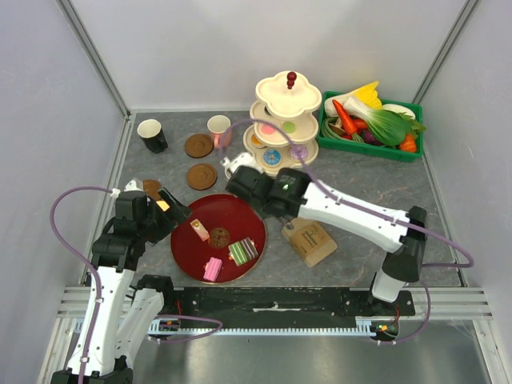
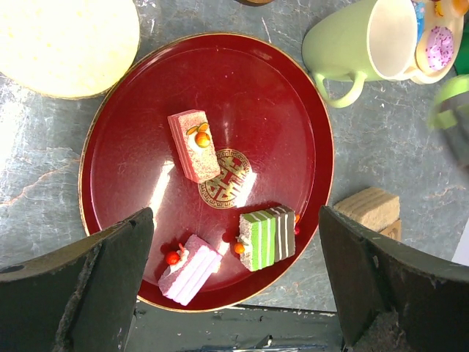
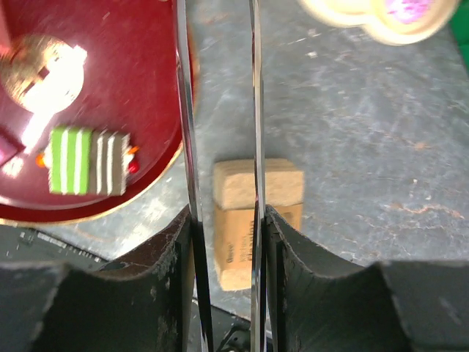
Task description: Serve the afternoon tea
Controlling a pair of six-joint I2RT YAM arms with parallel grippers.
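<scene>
Four cake slices lie on the red round tray (image 2: 256, 103) (image 1: 240, 216): a pink one with orange topping (image 2: 194, 144), a green striped one, a brown striped one (image 2: 268, 236) (image 3: 86, 161) and a pink striped one (image 2: 189, 268). My left gripper (image 2: 234, 216) (image 1: 170, 210) hangs open over the tray's left edge, holding nothing. My right gripper (image 3: 223, 220) (image 1: 244, 182) is shut on thin metal tongs (image 3: 187, 110) at the tray's far right. Their tips are out of view. The pale-green mug (image 2: 359, 44) stands just beyond. The tiered stand (image 1: 284, 120) carries donuts.
A black mug (image 1: 152, 134), a pink mug (image 1: 218, 128) and two brown coasters (image 1: 198, 145) (image 1: 202, 176) sit at the back left. A tan block (image 1: 308, 242) (image 3: 256, 198) lies right of the tray. The green crate (image 1: 368, 120) of vegetables is back right. A pale round disc (image 2: 66, 44) lies left of the tray.
</scene>
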